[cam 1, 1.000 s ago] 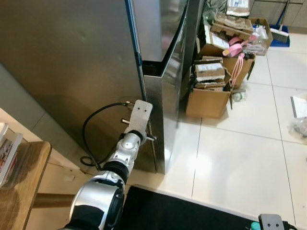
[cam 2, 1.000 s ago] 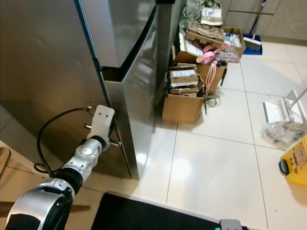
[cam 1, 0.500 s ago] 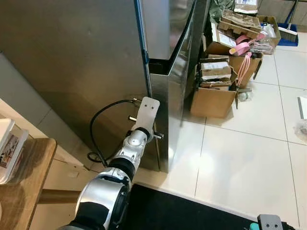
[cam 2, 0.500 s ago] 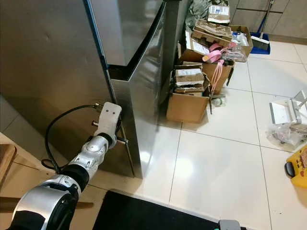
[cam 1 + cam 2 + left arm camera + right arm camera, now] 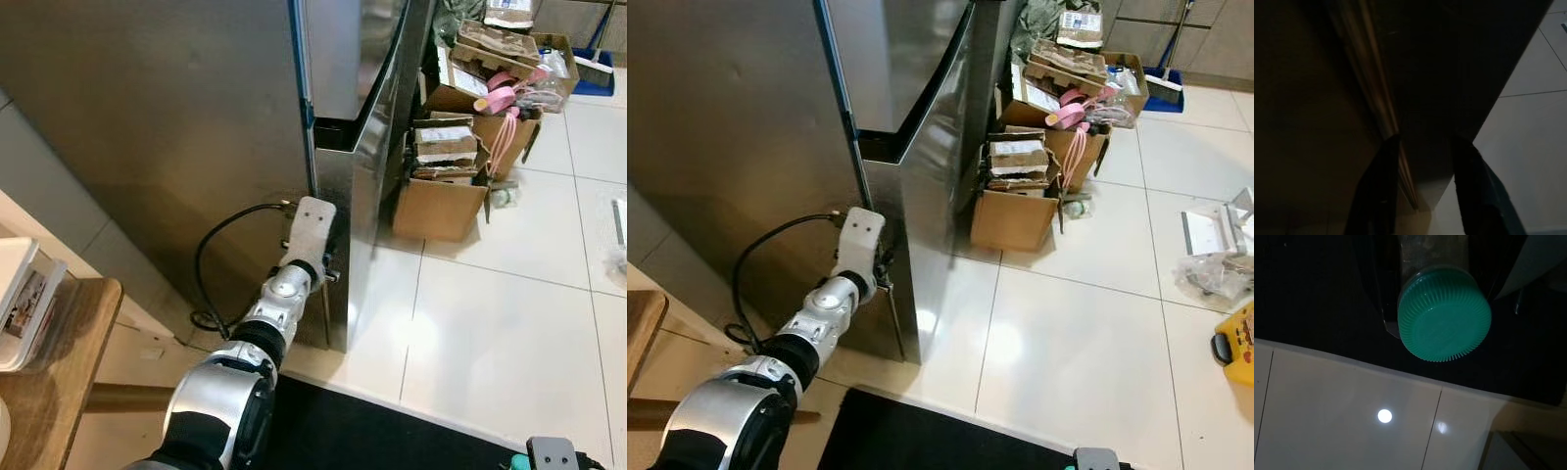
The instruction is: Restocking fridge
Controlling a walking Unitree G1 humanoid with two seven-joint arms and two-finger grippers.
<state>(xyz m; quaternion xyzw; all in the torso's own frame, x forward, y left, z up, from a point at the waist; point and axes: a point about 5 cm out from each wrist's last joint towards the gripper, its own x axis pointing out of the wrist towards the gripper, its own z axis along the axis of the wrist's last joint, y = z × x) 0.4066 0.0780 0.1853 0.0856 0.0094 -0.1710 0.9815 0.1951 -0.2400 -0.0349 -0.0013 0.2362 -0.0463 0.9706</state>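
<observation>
Reaching forward with the left gripper [image 5: 1422, 161] to the lower front corner of the fridge [image 5: 196, 127], one finger [image 5: 1382, 181] sitting on each side of the door edge [image 5: 884, 279], the cable [image 5: 220, 245] looping just to the left of the wrist and the wooden table [image 5: 54, 382] lying farther left and nearer. Standing well to the right of that gripper and behind it, beyond the fridge: the stacked cardboard boxes [image 5: 436, 181] on the tiled floor [image 5: 500, 333]. Holding the bottle [image 5: 1444, 318] in the right gripper [image 5: 1435, 303], down over the dark mat [image 5: 372, 431] lying nearer than the left gripper.
</observation>
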